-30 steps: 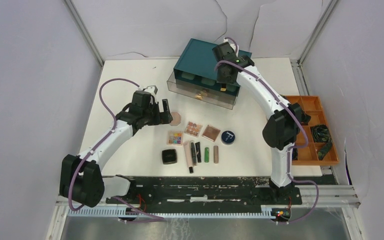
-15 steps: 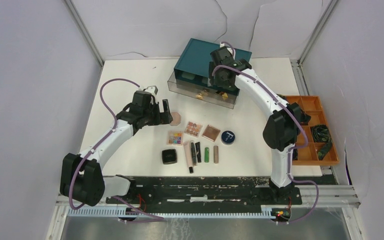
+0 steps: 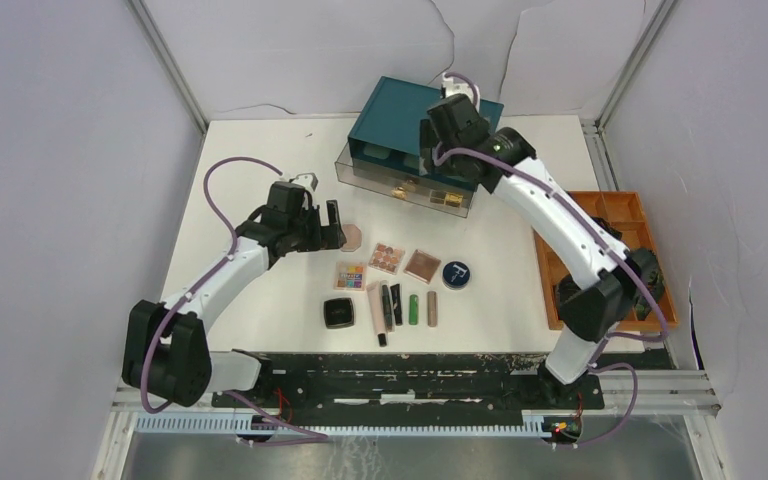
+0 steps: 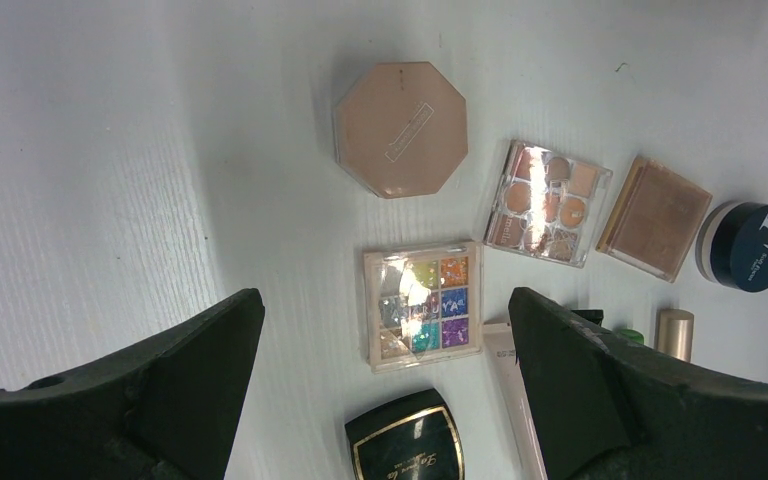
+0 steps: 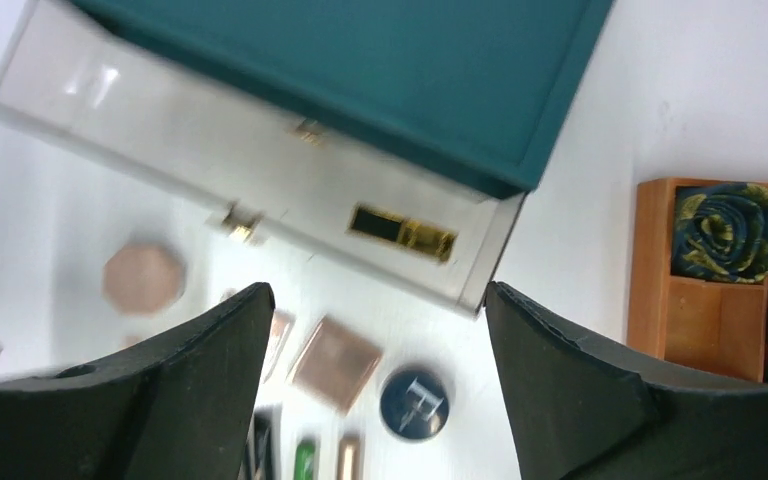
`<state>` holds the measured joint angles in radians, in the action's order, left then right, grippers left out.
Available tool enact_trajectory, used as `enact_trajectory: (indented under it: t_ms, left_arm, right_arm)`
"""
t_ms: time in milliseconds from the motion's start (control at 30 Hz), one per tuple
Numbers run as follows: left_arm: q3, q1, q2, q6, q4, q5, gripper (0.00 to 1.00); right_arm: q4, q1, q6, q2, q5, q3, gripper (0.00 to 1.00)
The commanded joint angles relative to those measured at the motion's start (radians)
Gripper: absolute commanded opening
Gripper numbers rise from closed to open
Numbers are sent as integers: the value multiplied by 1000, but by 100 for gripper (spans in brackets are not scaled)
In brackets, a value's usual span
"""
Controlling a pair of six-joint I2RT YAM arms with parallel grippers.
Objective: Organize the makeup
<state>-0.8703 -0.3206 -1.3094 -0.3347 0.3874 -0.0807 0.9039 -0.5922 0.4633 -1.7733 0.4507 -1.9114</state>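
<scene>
Clearly most of the makeup lies out on the table (image 3: 260, 170), so we judge the step in hand to be the next pick by the right gripper. The left gripper hangs above the table with its 2 fingers spread wide and nothing between them. In its wrist view the colourful palette (image 4: 422, 304) sits framed between the fingertips, slightly toward the right finger. The pink octagonal compact (image 4: 401, 128) lies beyond the tips, apart from them.

To do this well, we would settle on 1 target first. For the palette, we would centre it between the fingers and come straight down until the tips meet the table on either side. Then we would close across 2 parallel edges. It is flat and low, so a high grip would likely slip off. We would watch the black compact (image 4: 406, 452) and the cream tube (image 4: 510, 380), which lie near enough to be nudged.

The right gripper (image 5: 377, 290) hovers above the teal drawer box (image 5: 360, 70), jaws wide and empty, though its view is blurred. 1 gold-and-black piece (image 5: 402, 231) lies in the open clear drawer (image 5: 160, 130), and we take it as stowed. That drawer is well apart from the palette, so whatever we lift has some way to travel.
</scene>
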Motion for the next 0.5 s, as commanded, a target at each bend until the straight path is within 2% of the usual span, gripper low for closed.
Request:
enact_trajectory:
  t_ms: [0, 133, 200, 300, 467]
  left_arm:
    - [-12, 0, -1, 39, -38, -10, 100]
    - [-8, 1, -1, 39, -41, -17, 100]
    - [-6, 0, 0, 40, -39, -17, 99]
    - [-1, 1, 1, 44, -38, -18, 100]
    - [-2, -1, -10, 43, -38, -17, 100]
  right_arm:
    - [84, -168, 1, 131, 53, 105, 83]
    - [88, -306, 150, 210, 9, 364, 79]
    - [46, -338, 224, 253, -59, 509, 74]
    - [-31, -377, 276, 302, -119, 687, 72]
    - [-100, -397, 274, 298, -155, 823, 72]
